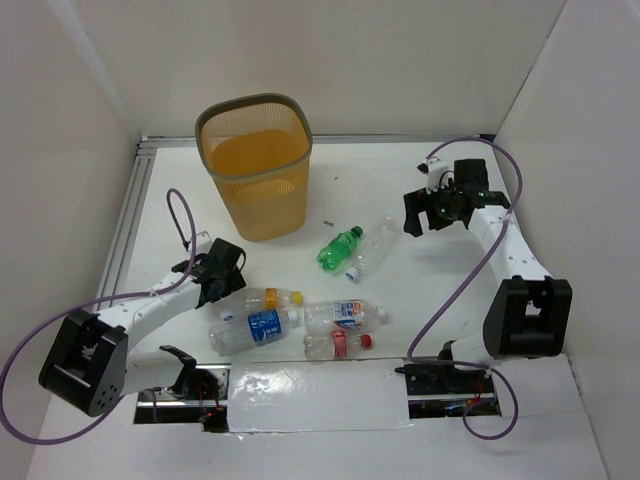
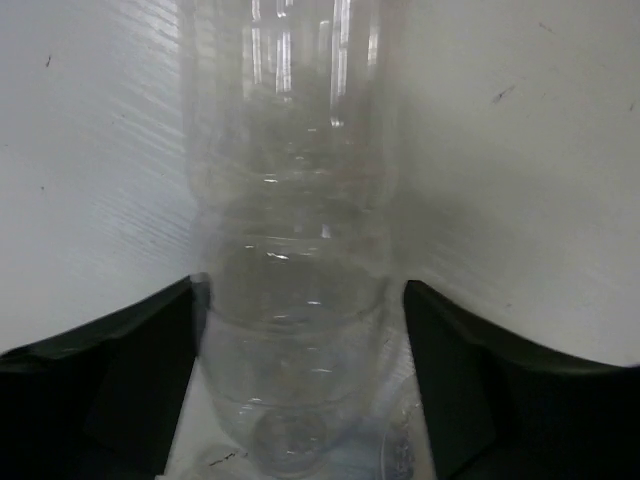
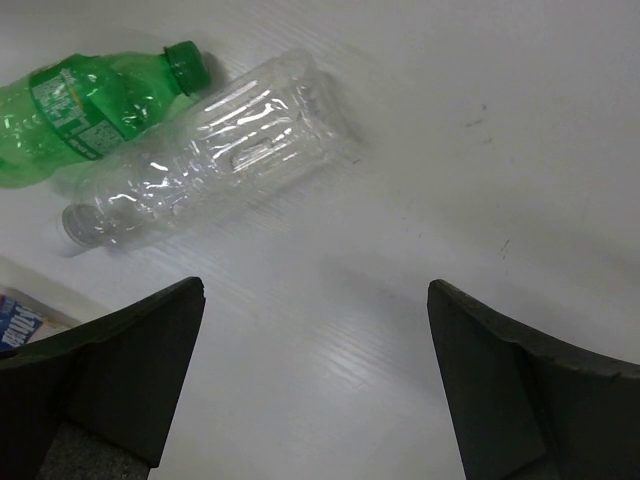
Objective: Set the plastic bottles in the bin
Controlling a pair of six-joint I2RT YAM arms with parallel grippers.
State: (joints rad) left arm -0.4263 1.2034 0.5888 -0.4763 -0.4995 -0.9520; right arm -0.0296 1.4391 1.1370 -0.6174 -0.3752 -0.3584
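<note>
While my left gripper [image 2: 300, 290] straddles a clear bottle [image 2: 290, 150] unclenched, squeezing could squirt it toward twelve o'clock; right gripper [image 3: 315, 290] gapes empty.

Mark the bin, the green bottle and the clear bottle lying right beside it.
bin [image 1: 257, 206], top external view, mesh front wall.
green bottle [image 3: 98, 110], right wrist view, mid body.
clear bottle [image 3: 215, 140], right wrist view, crumpled body.

You've got a white table [image 1: 420, 320] boxed in on three sides by plain white panels: left wall [image 1: 50, 150], back wall [image 1: 400, 60], right wall [image 1: 590, 150]. An aluminium rail [image 1: 128, 210] runs along the table's left and far edges. The glossy white strip [image 1: 310, 395] at the near edge throws glare. Light is soft and even, shadows faint. A few dark specks [image 3: 478, 121] mark the tabletop.
</note>
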